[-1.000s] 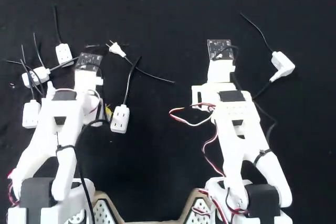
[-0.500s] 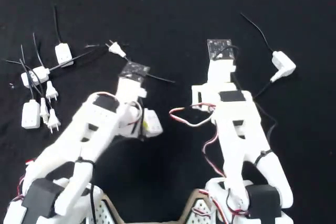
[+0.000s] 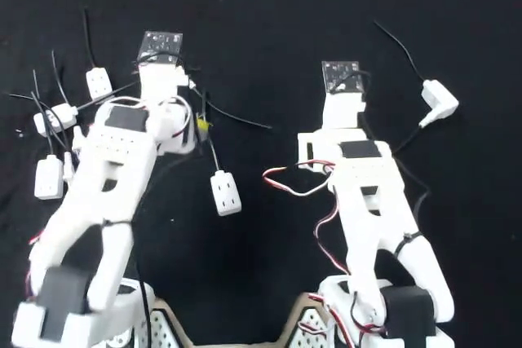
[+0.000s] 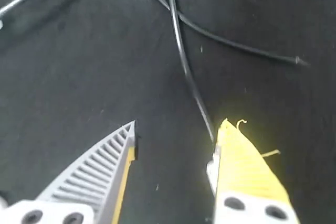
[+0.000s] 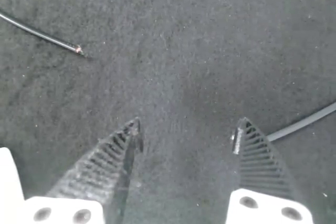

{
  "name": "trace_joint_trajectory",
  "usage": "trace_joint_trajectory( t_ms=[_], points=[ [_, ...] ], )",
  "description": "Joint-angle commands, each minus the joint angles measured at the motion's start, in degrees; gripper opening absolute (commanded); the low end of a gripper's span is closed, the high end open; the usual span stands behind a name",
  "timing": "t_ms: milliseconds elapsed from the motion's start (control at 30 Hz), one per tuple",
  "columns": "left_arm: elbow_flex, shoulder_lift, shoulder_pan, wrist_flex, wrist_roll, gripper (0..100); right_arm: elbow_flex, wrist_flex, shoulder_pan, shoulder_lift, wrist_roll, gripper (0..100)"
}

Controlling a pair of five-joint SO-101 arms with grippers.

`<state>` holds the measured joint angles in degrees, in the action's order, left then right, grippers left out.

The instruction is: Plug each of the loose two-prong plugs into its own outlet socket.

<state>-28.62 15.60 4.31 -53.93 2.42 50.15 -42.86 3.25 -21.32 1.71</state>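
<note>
1. High view: four white sockets [image 3: 99,81] on the black worktop [image 3: 269,22], three by its left edge and the fourth socket [image 3: 226,193] between the arms. One angled plug [image 3: 439,99] sits near the right edge.
2. Left wrist: left hand [image 4: 178,127] is spread and empty over two crossing cords [image 4: 184,61].
3. Right wrist: right hand [image 5: 189,123] is spread too, nothing in it.

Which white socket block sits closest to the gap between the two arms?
The socket block lying alone just right of the left arm, towards the middle. The other socket blocks lie on that arm's far side, near the left edge of the black cloth.
</note>
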Motion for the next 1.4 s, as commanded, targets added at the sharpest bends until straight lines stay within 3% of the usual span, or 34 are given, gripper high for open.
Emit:
trace_joint_trajectory(
  t_ms=[0,200,333,400,533,667,800,1067,1233,1367],
  points=[
    [4.4,-10.1,3.5,9.1,2.4,25,-1.8,1.4,-0.7,-2.8,0.4,26.2],
    [13.1,-25.9,3.3,10.7,2.4,25,-1.7,1.4,-0.7,-2.8,0.4,26.2],
    [18.1,-31.4,-1.0,4.3,2.5,24,-1.8,1.4,-0.6,-2.8,0.4,26.2],
    [18.7,-32.9,-2.9,1.1,2.5,18,-1.9,1.4,-0.6,-2.8,0.3,26.2],
    [18.9,-32.9,-5.9,-7.0,2.7,10,-1.9,1.4,-0.6,-2.8,0.2,26.2],
    [18.6,-28.9,-9.5,-14.0,5.8,12,-1.9,1.4,-0.6,-2.8,0.4,26.2],
    [18.5,-24.2,-12.3,-19.7,3.7,15,-1.7,1.4,-0.5,-2.8,0.4,26.2],
    [18.6,-20.5,-14.8,-25.8,-10.2,25,-1.6,1.4,-0.5,-2.8,0.4,26.2],
    [16.0,-20.6,-13.1,-34.0,-32.1,24,-1.6,1.4,-0.5,-2.8,0.4,26.2],
    [8.5,-20.4,-10.4,-34.0,-38.9,21,-1.7,1.4,-0.5,-2.8,0.3,26.2]
  ],
)
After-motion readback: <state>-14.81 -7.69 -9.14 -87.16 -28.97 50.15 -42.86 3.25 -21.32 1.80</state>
